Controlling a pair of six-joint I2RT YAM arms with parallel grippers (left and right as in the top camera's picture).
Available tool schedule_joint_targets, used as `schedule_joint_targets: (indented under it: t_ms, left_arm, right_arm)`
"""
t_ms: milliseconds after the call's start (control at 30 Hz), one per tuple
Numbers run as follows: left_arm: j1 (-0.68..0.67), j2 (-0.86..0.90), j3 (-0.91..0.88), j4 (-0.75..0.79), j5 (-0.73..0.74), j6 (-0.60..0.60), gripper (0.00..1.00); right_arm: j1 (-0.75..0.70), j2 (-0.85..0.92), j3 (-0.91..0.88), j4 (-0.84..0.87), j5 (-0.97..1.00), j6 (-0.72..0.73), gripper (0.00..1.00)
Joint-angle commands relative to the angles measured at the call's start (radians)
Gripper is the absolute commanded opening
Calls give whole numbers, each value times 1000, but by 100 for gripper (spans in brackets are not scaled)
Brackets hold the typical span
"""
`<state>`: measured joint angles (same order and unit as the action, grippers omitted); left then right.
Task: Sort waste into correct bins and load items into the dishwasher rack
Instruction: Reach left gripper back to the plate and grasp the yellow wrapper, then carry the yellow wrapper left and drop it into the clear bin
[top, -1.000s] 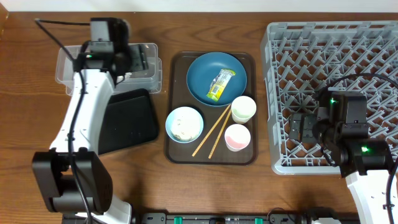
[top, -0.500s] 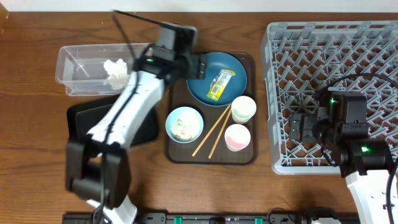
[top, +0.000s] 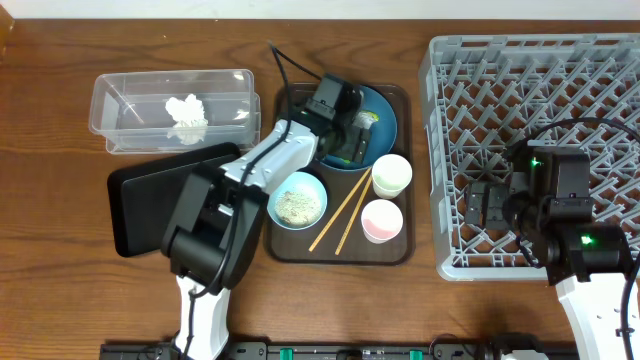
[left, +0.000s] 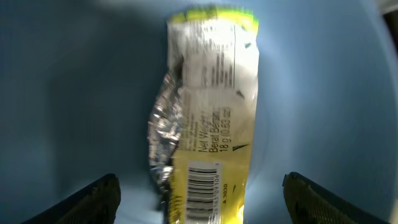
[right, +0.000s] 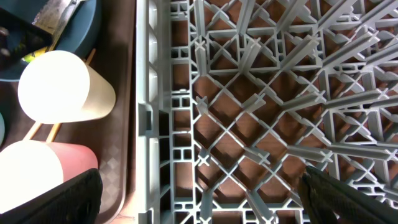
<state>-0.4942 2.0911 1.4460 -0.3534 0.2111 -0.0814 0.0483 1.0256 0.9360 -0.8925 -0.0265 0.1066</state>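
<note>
The left gripper (left: 199, 198), fingers spread, hangs over the yellow-green wrapper (left: 208, 106), which lies on the dark blue plate (left: 74, 93). It should sink close to the plate, then pinch the narrow width. Farther away, the right gripper (right: 199, 199) hangs spread above the dishwasher rack (right: 261, 93).

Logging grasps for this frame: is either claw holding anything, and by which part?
Nothing is held. The left claw hangs open over the wrapper on the blue plate, a finger on each side. The right claw is open above the rack.
</note>
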Motion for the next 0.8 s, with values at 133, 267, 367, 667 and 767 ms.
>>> schedule_joint_targets:
  t_ms: [133, 267, 367, 667, 767]
  left_arm:
    - [-11, 34, -10, 4, 6, -2, 54]
    - [-11, 34, -10, -1, 6, -1, 26]
    - [-9, 32, -9, -2, 5, -1, 9]
    - [91, -126, -8, -61, 5, -1, 6]
    - [159, -223, -8, -96, 5, -1, 6]
  right_arm:
    - [5, -2, 18, 1, -4, 12, 99]
    - [5, -2, 18, 1, -4, 12, 99]
    - [5, -2, 18, -2, -4, 12, 99]
    - [5, -2, 18, -2, -3, 11, 99]
    - [5, -2, 18, -2, -3, 11, 99]
